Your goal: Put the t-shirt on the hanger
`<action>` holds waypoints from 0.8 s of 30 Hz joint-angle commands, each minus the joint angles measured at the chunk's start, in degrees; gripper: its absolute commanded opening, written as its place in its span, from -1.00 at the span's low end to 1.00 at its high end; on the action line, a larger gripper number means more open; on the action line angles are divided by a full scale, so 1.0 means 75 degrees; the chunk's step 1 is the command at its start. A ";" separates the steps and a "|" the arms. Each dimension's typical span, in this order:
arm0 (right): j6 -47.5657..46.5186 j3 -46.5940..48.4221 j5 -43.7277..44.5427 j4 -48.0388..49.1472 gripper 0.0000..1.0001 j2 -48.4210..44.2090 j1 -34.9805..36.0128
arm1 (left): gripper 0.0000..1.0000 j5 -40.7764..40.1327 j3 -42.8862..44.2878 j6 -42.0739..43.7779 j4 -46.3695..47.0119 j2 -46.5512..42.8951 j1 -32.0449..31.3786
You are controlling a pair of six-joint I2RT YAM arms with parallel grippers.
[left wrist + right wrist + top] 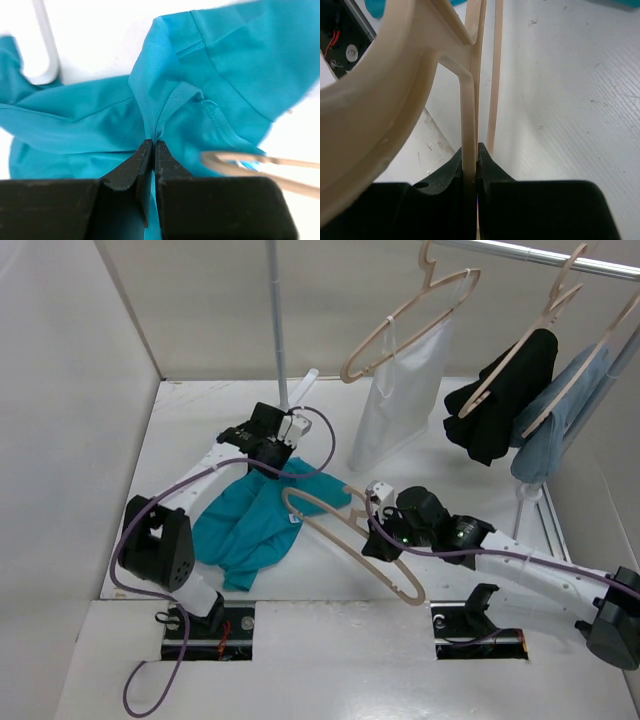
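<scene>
The teal t-shirt (245, 525) lies crumpled on the white table, left of centre. My left gripper (272, 462) is at its far edge, shut on a fold of the t-shirt (165, 107), with cloth pinched between the black fingertips (145, 150). A beige hanger (345, 540) is held slanted above the table, one end over the shirt's right edge. My right gripper (380, 532) is shut on a thin bar of the hanger (468, 125). The hanger's tip (240, 162) shows just right of the left fingers.
A rail (540, 255) at the back right carries three hangers: one with a white translucent garment (400, 390), one with a black garment (500, 400), one with a light-blue garment (555, 425). A grey pole (278, 320) stands behind the left gripper. Side walls bound the table.
</scene>
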 commanded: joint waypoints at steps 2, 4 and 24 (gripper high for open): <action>-0.0170 0.0364 -0.0189 0.1071 -1.00 0.0324 0.0043 | -1.00 0.0732 0.0376 -0.0157 -0.0631 -0.0823 0.0010; -0.0170 0.0457 -0.0259 0.1305 -1.00 0.0523 0.0043 | -1.00 0.1060 0.0376 -0.0157 -0.0736 -0.0825 0.0010; 0.1377 0.0705 0.0141 0.4047 -1.00 0.1382 0.0043 | -1.00 0.2034 0.0645 0.0112 -0.0878 -0.1915 -0.0060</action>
